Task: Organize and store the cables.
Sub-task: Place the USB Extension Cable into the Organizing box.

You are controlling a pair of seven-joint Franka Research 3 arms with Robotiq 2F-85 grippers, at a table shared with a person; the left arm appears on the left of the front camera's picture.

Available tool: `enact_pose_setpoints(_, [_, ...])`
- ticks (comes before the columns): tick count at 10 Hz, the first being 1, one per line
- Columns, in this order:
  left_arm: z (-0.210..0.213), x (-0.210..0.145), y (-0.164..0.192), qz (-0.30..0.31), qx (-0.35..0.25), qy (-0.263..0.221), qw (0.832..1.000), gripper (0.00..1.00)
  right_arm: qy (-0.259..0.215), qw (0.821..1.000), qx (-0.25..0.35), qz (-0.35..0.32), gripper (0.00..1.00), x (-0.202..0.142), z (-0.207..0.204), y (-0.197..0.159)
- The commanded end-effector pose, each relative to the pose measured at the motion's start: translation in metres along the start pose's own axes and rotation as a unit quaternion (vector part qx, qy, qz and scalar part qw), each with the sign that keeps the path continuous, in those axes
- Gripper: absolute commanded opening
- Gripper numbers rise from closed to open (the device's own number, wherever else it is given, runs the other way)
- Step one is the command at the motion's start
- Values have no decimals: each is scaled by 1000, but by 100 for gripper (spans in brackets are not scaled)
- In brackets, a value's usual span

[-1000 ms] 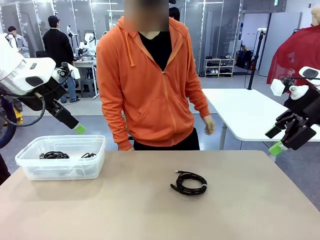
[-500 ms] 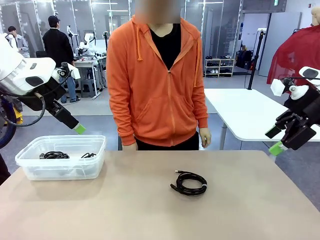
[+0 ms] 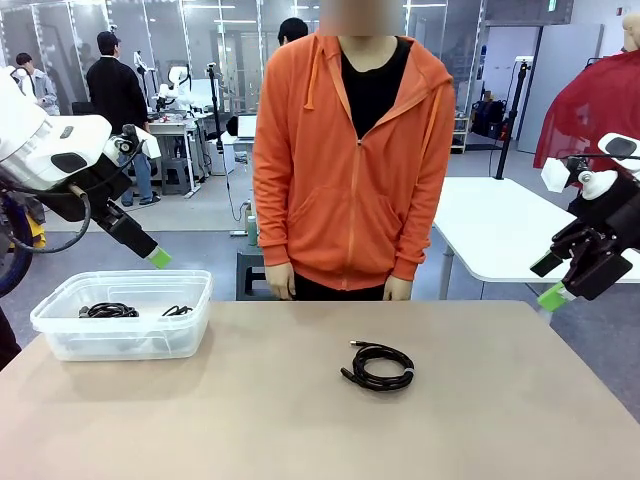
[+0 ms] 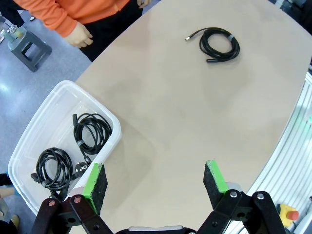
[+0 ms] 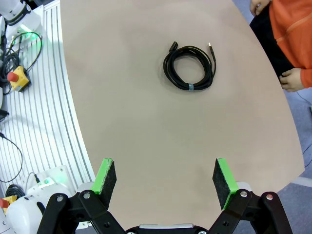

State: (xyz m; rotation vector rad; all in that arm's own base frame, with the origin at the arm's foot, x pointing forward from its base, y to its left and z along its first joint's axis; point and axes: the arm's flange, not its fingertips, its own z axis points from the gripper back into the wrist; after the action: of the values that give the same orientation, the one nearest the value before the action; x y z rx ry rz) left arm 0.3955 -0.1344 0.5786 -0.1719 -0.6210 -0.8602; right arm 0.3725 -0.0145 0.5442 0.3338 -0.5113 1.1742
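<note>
Lying loose on the table, one coiled cable sits well to the right of the clear bin, on open tabletop and touching nothing else. A short plug end sticks out from the coil on the side toward the bin. Two more cable bundles rest inside the bin, side by side on its floor.

Noted: the left gripper hangs in the air above the bin, jaws spread wide, nothing between them. The right gripper is raised far to the right of the bin, past the loose coil, jaws likewise wide apart and empty.

A person in an orange hoodie stands across the table, to the right of the bin, hands lowered at the table's far edge, well apart from the coil.
</note>
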Motion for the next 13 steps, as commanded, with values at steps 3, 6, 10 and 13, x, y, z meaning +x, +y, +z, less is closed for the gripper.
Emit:
enact_pose_setpoints(3, [-1,0,0,1,5,3,1000,100,75,980,-2,-183,100,45,-22,3])
enact_pose_setpoints(6, [-1,0,0,1,5,3,1000,100,146,944,8,-296,100,67,-77,-1])
enact_pose_setpoints(10, [-1,0,0,1,5,3,1000,100,202,885,-71,-413,100,65,-143,-7])
enact_pose_setpoints(13, [-1,0,0,1,5,3,1000,100,179,870,-82,-451,100,61,-185,-30])
